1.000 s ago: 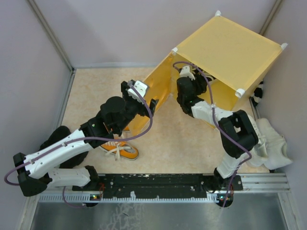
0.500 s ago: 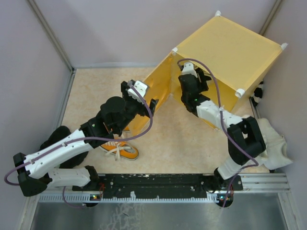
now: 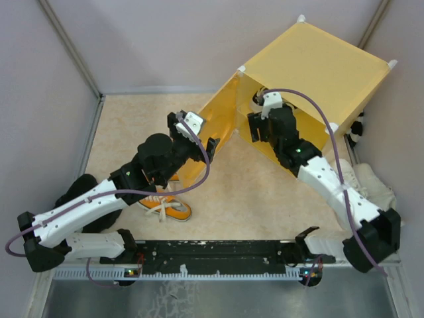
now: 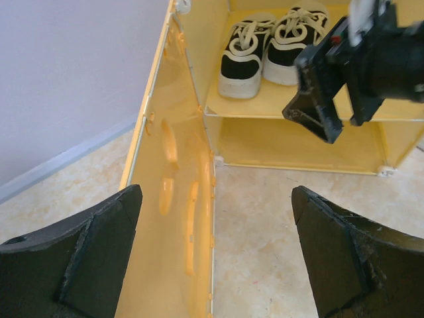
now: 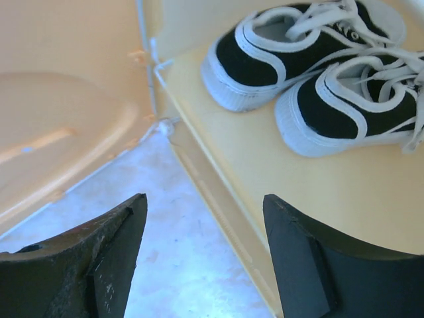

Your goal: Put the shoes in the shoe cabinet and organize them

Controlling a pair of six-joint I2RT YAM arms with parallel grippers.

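Note:
The yellow shoe cabinet [image 3: 315, 66] stands at the back right with its door [image 3: 222, 116] swung open to the left. Two black-and-white shoes [image 5: 278, 46] [image 4: 242, 50] sit side by side on its inner shelf [image 5: 265, 172]. My right gripper [image 3: 260, 124] hovers open just outside the shelf's front edge, empty; it also shows in the left wrist view [image 4: 318, 106]. My left gripper [image 3: 195, 136] is wide open beside the door [image 4: 175, 199], holding nothing. Two orange shoes lie on the floor under the left arm. Off-white shoes [image 3: 377, 192] lie at the right.
Grey walls close in the beige floor [image 3: 245, 192] on three sides. A black-and-white object [image 3: 358, 129] pokes out between the cabinet and the right wall. A dark shape [image 3: 83, 189] lies under the left arm. The arms' rail [image 3: 218, 255] runs along the near edge.
The right arm has stretched out, its elbow swinging down to the near right, and its jaws have opened wider at the cabinet mouth. The left arm has not moved.

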